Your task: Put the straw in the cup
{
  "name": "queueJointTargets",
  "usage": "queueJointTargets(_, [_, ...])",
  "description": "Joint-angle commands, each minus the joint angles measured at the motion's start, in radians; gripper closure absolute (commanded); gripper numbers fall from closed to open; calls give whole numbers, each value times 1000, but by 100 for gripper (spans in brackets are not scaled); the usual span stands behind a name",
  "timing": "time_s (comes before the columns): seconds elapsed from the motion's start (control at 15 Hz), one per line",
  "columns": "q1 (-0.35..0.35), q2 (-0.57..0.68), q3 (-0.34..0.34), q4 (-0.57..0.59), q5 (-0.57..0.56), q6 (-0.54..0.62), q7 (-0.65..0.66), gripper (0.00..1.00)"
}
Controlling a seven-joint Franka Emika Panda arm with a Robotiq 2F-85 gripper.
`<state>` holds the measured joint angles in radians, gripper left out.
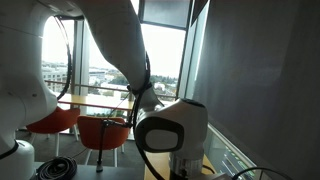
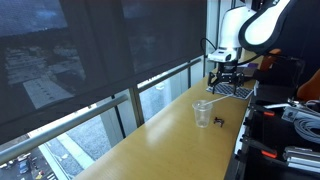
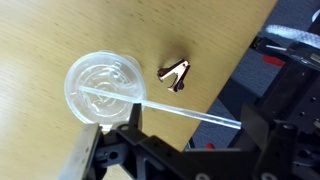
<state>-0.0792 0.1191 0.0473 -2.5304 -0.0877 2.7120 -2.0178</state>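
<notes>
A clear plastic cup (image 3: 103, 86) stands upright on the wooden counter (image 3: 60, 30); it also shows in an exterior view (image 2: 202, 112). A clear straw (image 3: 175, 110) runs from inside the cup's left rim slantwise to the right, and its thicker end stops just short of my right finger. My gripper (image 3: 190, 128) is above the counter, just beside the cup. Its fingers are wide apart, and the straw lies across the gap between them. The straw's far end rests inside the cup. In an exterior view the gripper (image 2: 225, 76) hangs behind the cup.
A small black staple remover (image 3: 178, 74) lies on the counter next to the cup, also seen in an exterior view (image 2: 219, 122). The counter's edge drops off to dark equipment and cables (image 3: 290, 60). A window with blinds (image 2: 90, 50) runs along the counter's other side.
</notes>
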Motion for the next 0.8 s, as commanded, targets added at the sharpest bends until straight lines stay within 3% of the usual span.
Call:
queueJointTargets(0.0, [-5, -35, 10, 15, 86, 20, -72, 0])
queueJointTargets(0.73, [1, -52, 2, 125, 204, -14, -111, 0])
